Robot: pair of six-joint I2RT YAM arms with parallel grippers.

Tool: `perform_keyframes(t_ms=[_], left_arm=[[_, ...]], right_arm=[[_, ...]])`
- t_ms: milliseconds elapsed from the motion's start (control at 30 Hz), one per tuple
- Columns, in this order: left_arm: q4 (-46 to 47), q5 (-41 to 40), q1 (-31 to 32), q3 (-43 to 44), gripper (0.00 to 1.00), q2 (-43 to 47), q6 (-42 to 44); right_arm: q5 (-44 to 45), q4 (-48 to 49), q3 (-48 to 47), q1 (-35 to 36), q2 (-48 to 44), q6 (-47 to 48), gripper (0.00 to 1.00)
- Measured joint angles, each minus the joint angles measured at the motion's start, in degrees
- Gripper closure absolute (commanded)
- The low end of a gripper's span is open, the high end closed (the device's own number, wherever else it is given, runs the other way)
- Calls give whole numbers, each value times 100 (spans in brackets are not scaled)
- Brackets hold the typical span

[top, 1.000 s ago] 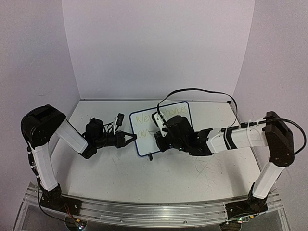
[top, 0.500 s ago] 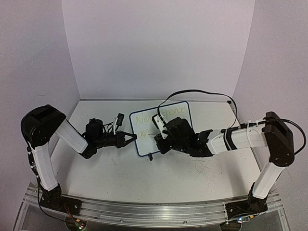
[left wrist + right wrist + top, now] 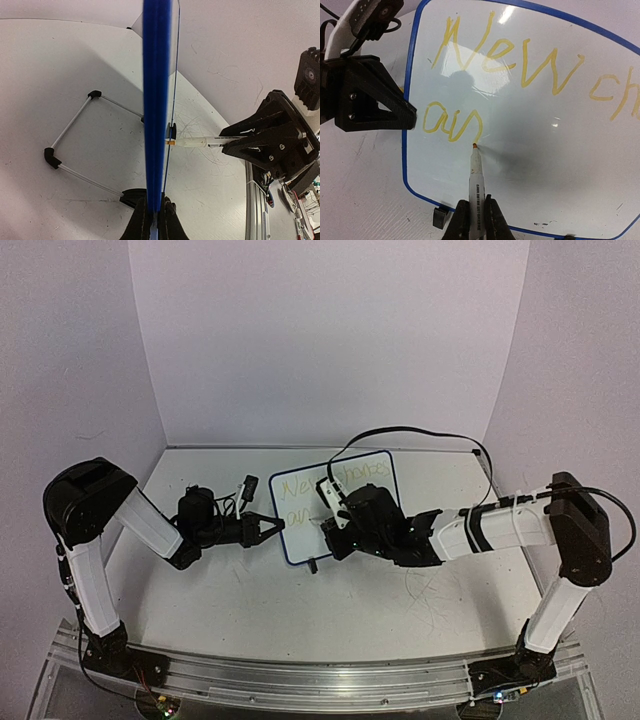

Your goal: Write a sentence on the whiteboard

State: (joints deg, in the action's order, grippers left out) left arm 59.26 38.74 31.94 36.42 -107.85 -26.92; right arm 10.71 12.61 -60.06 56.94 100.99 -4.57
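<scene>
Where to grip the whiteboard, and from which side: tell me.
Grip the whiteboard by the blue frame of its left edge, coming in edge-on from the left, as the left gripper does now. The board stands propped, so that thin edge fits between the fingers. This probably leaves the face free for the sentence and the marker in the right gripper.

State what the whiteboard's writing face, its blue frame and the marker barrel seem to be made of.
White whiteboard face: glossy, probably coated sheet; it mirrors lights. Thin blue frame: seemingly smooth plastic, uniform colour. Pale marker barrel: likely translucent plastic, printed lettering.
</scene>
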Motion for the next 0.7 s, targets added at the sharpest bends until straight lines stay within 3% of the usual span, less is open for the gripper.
perform_keyframes(t_ms=[700], left_arm=[[-32, -15, 0, 1, 100, 22, 3]], right_arm=[[380, 109, -306, -90, -27, 67, 100]])
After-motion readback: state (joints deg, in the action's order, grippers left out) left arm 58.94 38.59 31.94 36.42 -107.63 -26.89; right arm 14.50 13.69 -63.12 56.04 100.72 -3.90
